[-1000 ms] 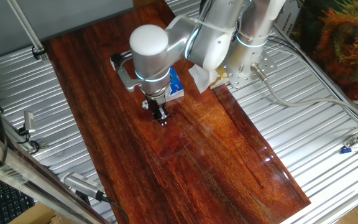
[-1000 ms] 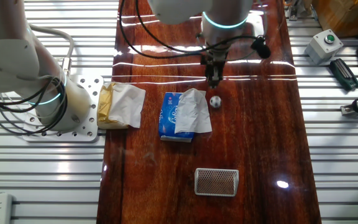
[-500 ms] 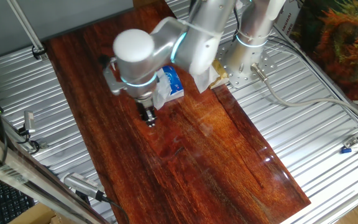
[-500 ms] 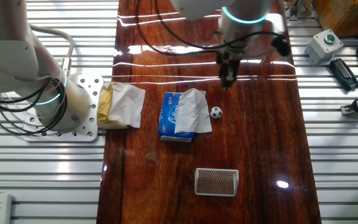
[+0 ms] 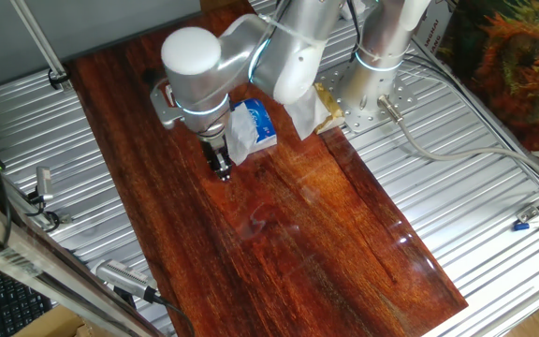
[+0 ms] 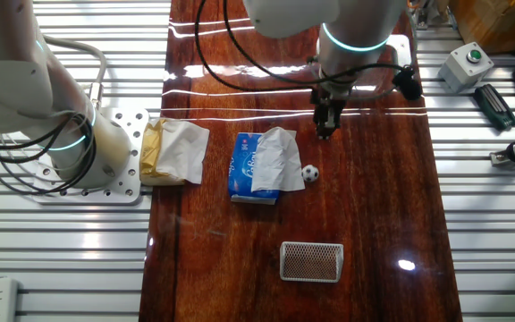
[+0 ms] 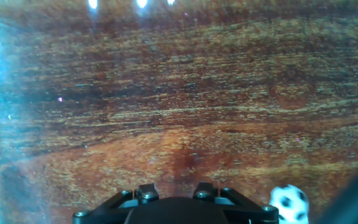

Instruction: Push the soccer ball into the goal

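Observation:
The soccer ball (image 6: 310,173), tiny and white with black patches, rests on the wooden table against the edge of the white tissue (image 6: 277,159). My gripper (image 6: 326,134) hangs just behind the ball, a little to its right, fingers together with nothing in them. The goal (image 6: 311,261), a small white-grey frame, lies farther along the table on the ball's other side. In the hand view the ball (image 7: 289,202) shows at the bottom right, beside my gripper's dark body (image 7: 174,208). From the one fixed view, my gripper (image 5: 223,172) points down at the wood, and the arm hides ball and goal.
A blue packet (image 6: 243,168) holding the tissue lies left of the ball, also seen as a blue packet (image 5: 263,125). Crumpled white-and-tan paper (image 6: 173,150) sits by the arm's base (image 6: 105,152). Ribbed metal surfaces flank the wooden board (image 6: 374,224) on both sides.
The ball has rolled toward the goal and now touches the tissue's edge. My gripper shifted right, then came forward a little behind the ball.

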### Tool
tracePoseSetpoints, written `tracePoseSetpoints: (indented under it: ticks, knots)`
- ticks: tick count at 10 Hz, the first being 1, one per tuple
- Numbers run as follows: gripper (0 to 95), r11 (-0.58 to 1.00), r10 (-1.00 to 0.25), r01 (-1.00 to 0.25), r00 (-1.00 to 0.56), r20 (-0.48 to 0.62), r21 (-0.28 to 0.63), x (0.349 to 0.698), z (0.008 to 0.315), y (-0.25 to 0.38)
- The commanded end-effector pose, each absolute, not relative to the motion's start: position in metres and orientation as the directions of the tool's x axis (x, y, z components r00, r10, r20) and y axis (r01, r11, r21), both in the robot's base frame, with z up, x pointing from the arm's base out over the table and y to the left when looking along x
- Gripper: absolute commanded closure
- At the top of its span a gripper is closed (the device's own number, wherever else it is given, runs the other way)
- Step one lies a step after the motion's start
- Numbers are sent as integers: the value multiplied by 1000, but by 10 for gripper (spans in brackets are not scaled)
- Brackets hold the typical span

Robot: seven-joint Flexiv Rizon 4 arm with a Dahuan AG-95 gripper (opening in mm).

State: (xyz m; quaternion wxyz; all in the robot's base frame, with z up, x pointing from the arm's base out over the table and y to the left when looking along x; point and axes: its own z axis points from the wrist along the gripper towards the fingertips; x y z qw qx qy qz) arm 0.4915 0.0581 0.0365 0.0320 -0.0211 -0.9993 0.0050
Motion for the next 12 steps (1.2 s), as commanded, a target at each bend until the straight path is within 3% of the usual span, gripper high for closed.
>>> tracePoseSetpoints:
  ticks: [1,11,12]
  knots:
    - [950,999,41,40,-997,66,-18,491,33,55]
    - [950,1000,-14,-14,-1000,18,-20,464,15,18]
    - [760,999,-25,-25,-1000,9,-20,459,14,12]
